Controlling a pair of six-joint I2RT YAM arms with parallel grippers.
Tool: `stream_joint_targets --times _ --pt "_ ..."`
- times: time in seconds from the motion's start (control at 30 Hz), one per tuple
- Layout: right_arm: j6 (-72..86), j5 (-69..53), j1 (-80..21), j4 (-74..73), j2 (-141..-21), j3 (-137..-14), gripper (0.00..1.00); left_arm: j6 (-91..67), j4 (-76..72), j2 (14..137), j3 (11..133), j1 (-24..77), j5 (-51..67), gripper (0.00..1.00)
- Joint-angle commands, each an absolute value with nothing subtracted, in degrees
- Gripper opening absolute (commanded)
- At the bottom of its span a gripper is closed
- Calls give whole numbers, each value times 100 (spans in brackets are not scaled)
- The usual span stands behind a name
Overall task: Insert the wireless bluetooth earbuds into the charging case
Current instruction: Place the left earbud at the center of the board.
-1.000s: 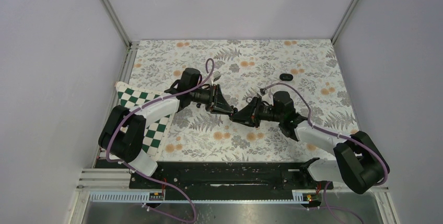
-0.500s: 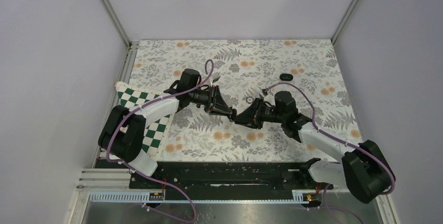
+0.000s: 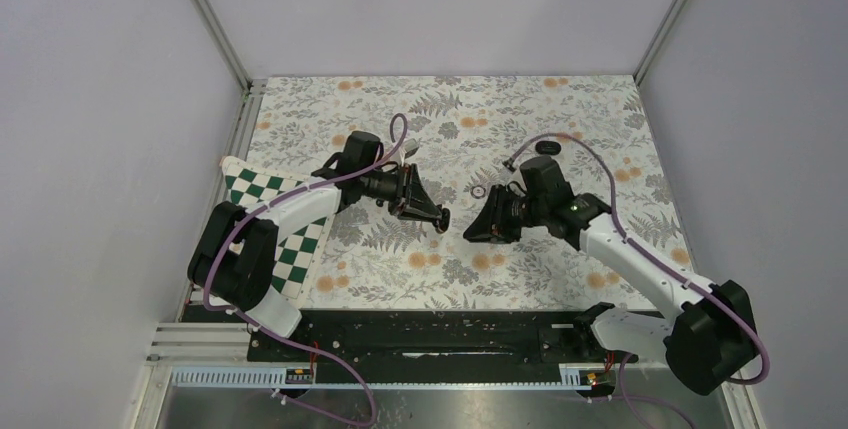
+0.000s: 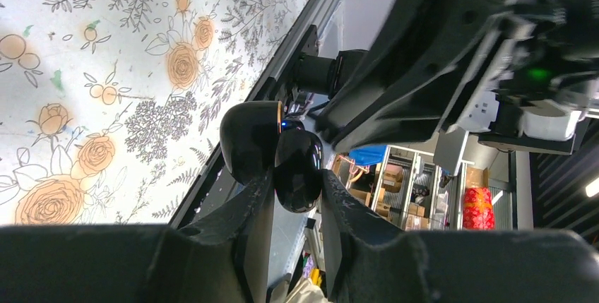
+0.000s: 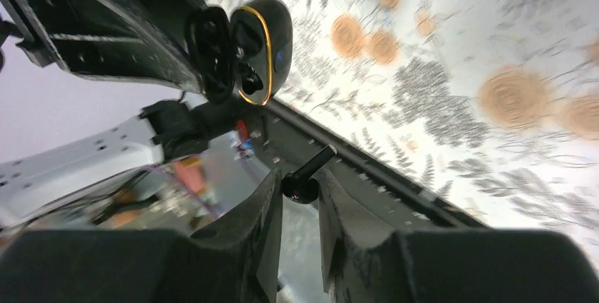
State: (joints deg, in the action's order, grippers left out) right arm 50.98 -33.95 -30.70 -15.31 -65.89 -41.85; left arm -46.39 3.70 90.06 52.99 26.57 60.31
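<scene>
Left gripper [image 4: 297, 179] pinches the open case [image 4: 251, 137] above mid-counter [image 3: 600, 109]; right gripper [image 5: 299, 191], near it, nips one bud [image 5: 318, 160], not yet seated. Whether the other bud is in cannot be told. A ring [image 3: 480, 192] lies just beyond them, a checked cloth [image 3: 250, 189] at the left edge; nothing blocks the gap

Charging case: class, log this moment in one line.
left gripper: shut on case | case: lid open | right gripper: shut on earbud | earbud: outside case
</scene>
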Motion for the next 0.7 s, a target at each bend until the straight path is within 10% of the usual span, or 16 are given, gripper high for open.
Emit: stream_joint_targets --times 0.0,0.67 --pt "2718 -1837 -3084 -3684 -6796 -5158 0 -4433 431 8767 5473 2524 5968 0" --pt "2052 1441 -4562 -1669 -8000 -4312 16 -4131 1035 8678 5577 2193 5780 0"
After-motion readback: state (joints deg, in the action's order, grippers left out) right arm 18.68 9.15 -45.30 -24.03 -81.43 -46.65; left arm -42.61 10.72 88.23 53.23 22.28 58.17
